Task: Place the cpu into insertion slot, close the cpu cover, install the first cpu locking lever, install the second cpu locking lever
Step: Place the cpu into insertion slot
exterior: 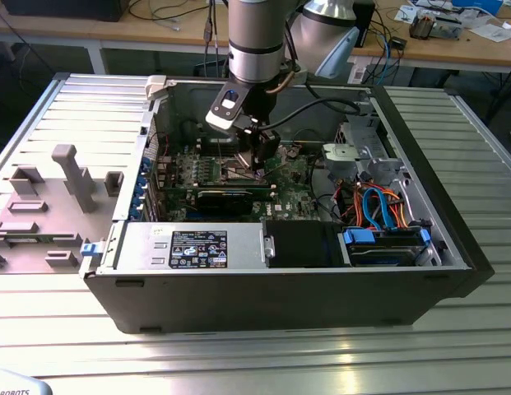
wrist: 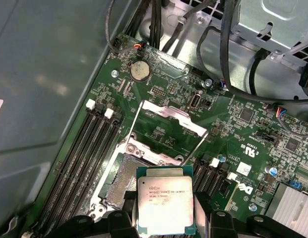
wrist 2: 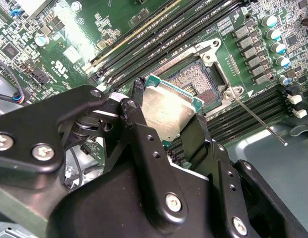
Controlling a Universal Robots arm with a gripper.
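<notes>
Noted the fingers [wrist 2: 139,124] closed on the cpu [wrist 2: 168,111], pinching two opposite edges and leaving the silver-grey top bare. Probably gripped that way to keep contact off the underside and leave the corners free for lining up. Carried nearly flat, slightly tilted in the second wrist view, hanging partly over the insertion slot [wrist 2: 196,82] and apparently clear of it; judged not yet seated. Can make out the brownish-gold contact field of the insertion slot [wrist: 125,181] exposed beside the cpu [wrist: 165,198] in the first wrist view, so taken as empty and ready to receive. Found the cpu cover [wrist: 173,115] swung up on the side of the socket away from the chip, with green board visible through its window; stood open, presumably, to clear a straight path down. Spotted a thin metal lever [wrist 2: 258,119] angled away from the socket, seemingly released for the same reason. Long black memory slots [wrist: 89,148] along both sides of the socket, on the motherboard [exterior: 292,173]. Further out, in the exterior view, logged the arm [exterior: 257,41] reaching down into an open computer case [exterior: 239,288] laid on its side on a ribbed metal tabletop [exterior: 255,362], likely to give top-down access to the board.
</notes>
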